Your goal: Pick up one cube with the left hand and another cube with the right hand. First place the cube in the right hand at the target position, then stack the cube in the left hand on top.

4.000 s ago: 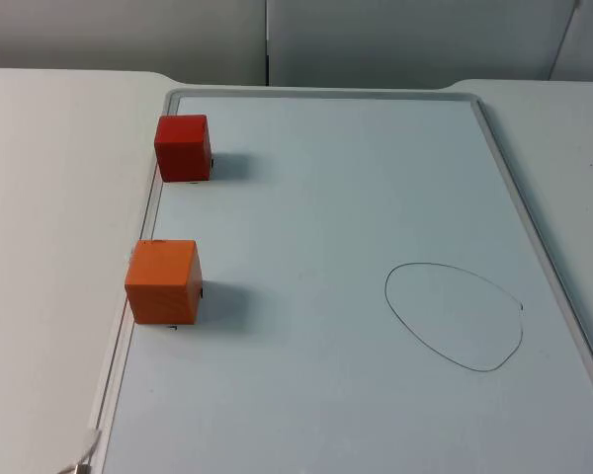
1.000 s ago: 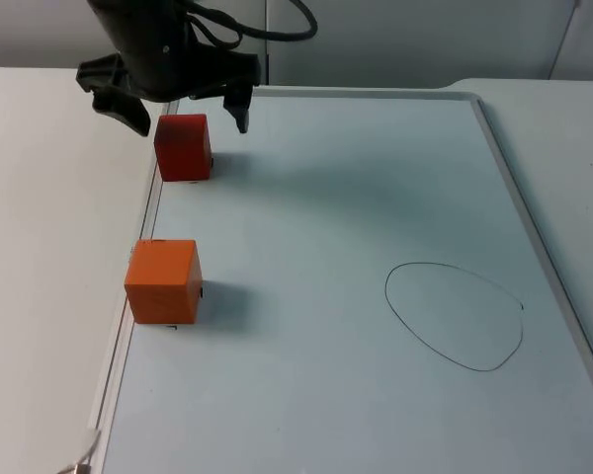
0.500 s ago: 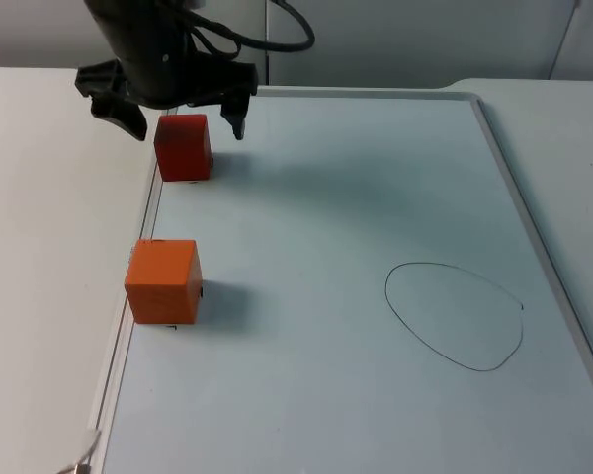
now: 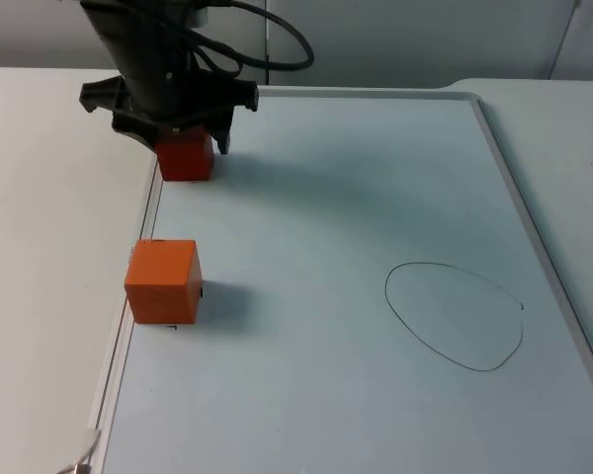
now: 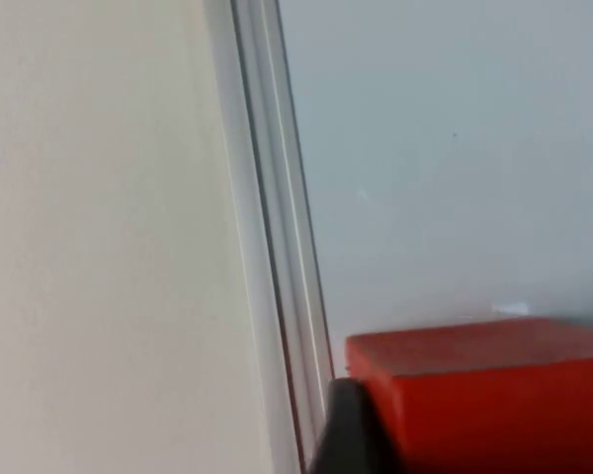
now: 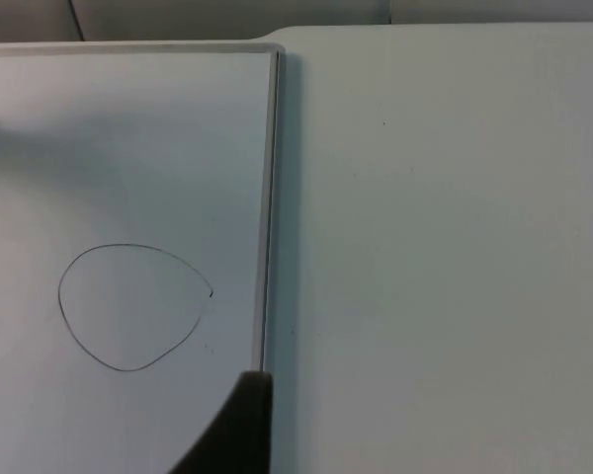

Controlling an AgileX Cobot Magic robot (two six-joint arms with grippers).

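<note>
Lowered since before, left claw (image 4: 183,148) clamps the squarely sitting red cube (image 4: 186,158).

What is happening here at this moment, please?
The left gripper is down over the red cube at the far left edge of the whiteboard, with a finger on each side of it; the cube sits on the board. The orange cube sits untouched nearer the camera along the same edge. The drawn oval that marks the target holds nothing. The right arm waits off to the side.
</note>
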